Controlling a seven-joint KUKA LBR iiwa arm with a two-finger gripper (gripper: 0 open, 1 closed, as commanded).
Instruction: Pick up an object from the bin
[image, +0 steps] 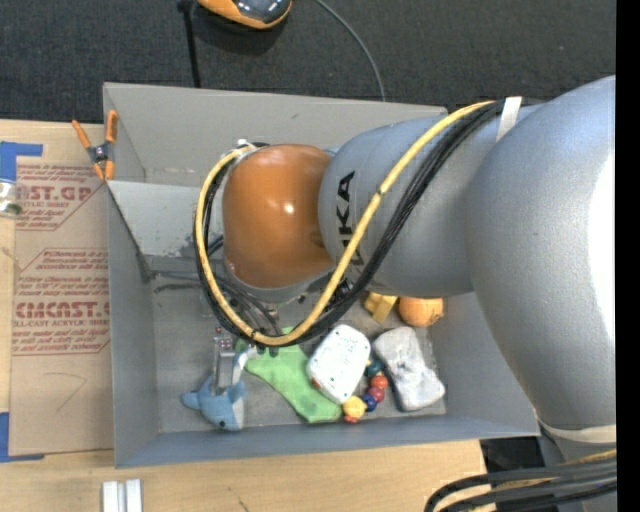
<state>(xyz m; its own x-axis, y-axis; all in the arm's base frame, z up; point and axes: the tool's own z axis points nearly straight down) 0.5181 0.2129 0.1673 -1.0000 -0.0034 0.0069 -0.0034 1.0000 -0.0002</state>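
While the orange wrist cover (275, 215) hangs over the bin (135, 330), the gripper (228, 362) points down at the floor; whether its jaws are released or clenched cannot be told. Just below them, toward the near wall, lies a blue fish toy (215, 405). Right of the jaws spreads a green cloth (290, 382), then a white case (340, 362), coloured beads (372, 390) and, farthest off, a grey-white lump (408, 368).

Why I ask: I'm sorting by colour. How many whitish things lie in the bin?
2. A white rounded plastic thing lies low in the bin, right of the green cloth; a pale grey lumpy thing lies just right of it. The arm may hide more.
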